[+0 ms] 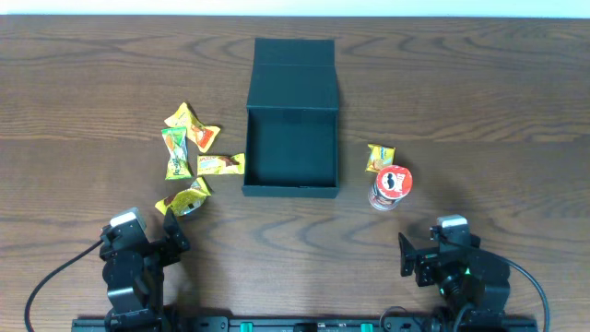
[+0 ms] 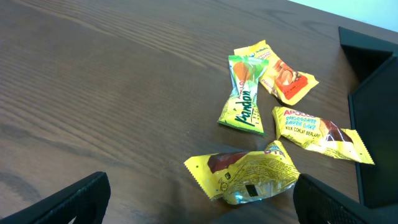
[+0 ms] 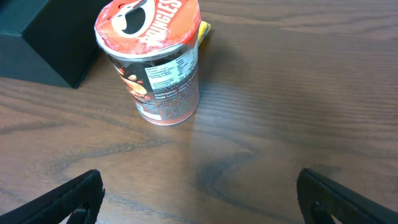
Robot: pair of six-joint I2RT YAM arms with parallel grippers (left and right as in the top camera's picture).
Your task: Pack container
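Sitting open mid-table, toward the far side: 1 container [image 1: 290, 191], a dark teal box. Its lid [image 1: 293, 63] is folded back, away from the arms.

Packets [image 1: 221, 164]: 5 counted, all outside the box on the table [image 1: 479, 101].
- Four lie in a loose cluster left of the container.
  - 1 yellow-orange, farthest from the arms.
  - 1 green, just beside it.
  - 1 yellow, its end at the box's left wall; cannot tell whether it touches.
  - 1 crumpled yellow, nearest the left arm.
- The fifth, yellow, lies right of the box, just behind the can.

Can [image 1: 389, 187]: 1, red-topped, upright, near the container's front right corner but apart from it.

Left gripper [image 2: 200, 199]: jaws spread wide, nothing held. The crumpled packet lies just ahead, in line with the gap.

Right gripper [image 3: 199, 186]: jaws equally wide, nothing held. The can stands ahead and to its left, with a corner of the box beyond.

Both grippers sit at the near edge, well apart from the container.
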